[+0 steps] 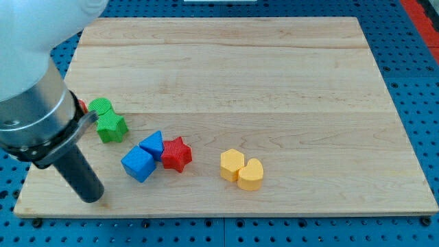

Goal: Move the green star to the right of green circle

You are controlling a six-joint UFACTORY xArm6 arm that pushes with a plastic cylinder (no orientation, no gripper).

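The green star (112,127) lies on the wooden board (274,82) at the view's left, touching the green circle (100,106), which sits just above and left of it. My rod comes in from the view's top left and my tip (91,199) rests on the board near its bottom left corner, below and a little left of the green star, apart from it.
A blue cube (138,164), a blue triangle (153,145) and a red star (177,154) cluster to the star's lower right. A yellow hexagon (232,164) and a yellow heart (251,175) touch further right. A red block (82,106) peeks out behind the arm.
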